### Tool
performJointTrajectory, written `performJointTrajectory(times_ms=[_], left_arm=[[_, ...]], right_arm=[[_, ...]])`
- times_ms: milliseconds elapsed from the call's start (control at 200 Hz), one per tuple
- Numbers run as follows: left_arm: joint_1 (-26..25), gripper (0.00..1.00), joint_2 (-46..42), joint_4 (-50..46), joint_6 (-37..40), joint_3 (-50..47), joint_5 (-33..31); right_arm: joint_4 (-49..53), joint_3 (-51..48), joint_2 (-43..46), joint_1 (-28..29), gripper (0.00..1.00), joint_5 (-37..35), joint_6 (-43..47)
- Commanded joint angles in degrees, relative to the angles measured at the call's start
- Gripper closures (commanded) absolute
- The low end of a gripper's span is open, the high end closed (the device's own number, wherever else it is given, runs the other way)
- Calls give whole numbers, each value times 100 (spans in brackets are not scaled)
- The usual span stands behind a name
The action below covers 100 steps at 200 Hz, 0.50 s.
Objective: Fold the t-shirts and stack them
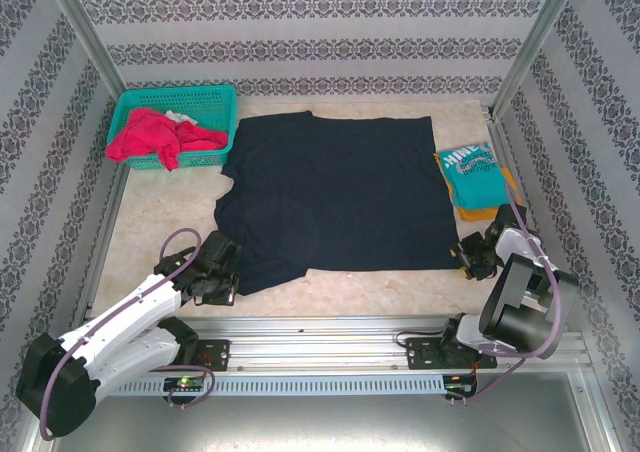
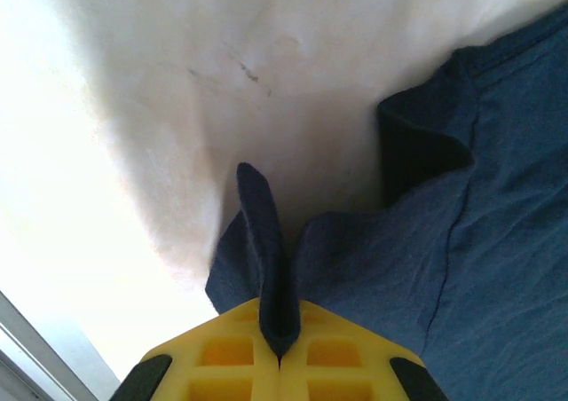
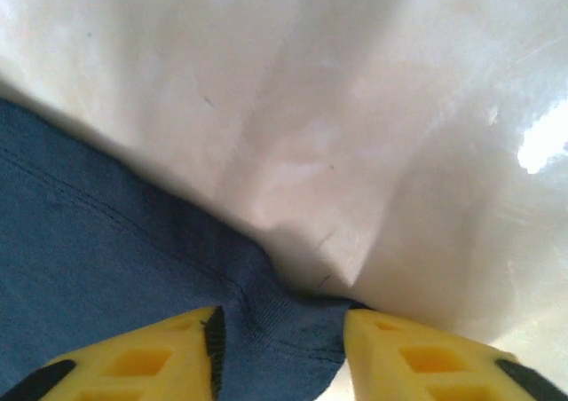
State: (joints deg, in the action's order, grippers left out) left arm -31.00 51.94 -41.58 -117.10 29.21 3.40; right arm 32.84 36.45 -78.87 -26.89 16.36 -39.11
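Since the big navy t-shirt [image 1: 335, 197] lies spread flat mid-table, I'd say the fold goes cleanly only if the right gripper [image 3: 282, 334], jaws apart astride its near right corner, nips that hem before rising level with the left gripper [image 2: 280, 343], clamped on a pinch of the near left edge.

Right of the navy t-shirt [image 1: 335, 197], the orange t-shirt [image 1: 480, 213] lies mostly hidden under the teal t-shirt [image 1: 474, 172], whose white lettering is too small to read. Far left of it, the pink-red t-shirt [image 1: 150, 137] covers most of a pale cloth [image 1: 179, 117]. The left gripper [image 1: 230, 270] hides the navy t-shirt's near-left corner.
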Motion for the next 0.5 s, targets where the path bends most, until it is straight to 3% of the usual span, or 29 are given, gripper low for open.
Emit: performJointTrajectory(times_ms=[0, 125, 190, 275, 495], left_arm=[[61, 100, 28, -65, 20, 157, -94], [76, 100, 58, -166, 89, 240, -121], [70, 100, 60, -265, 143, 306, -165], [86, 100, 60, -272, 144, 314, -186], [95, 100, 116, -262, 210, 349, -203]], right_arm=[[-145, 14, -207, -44, 66, -140, -75], [14, 38, -57, -76, 80, -262, -108], [51, -20, 155, -108, 78, -297, -93], [93, -117, 366, -143, 64, -307, -83], [131, -377, 632, -222, 73, -230, -115]])
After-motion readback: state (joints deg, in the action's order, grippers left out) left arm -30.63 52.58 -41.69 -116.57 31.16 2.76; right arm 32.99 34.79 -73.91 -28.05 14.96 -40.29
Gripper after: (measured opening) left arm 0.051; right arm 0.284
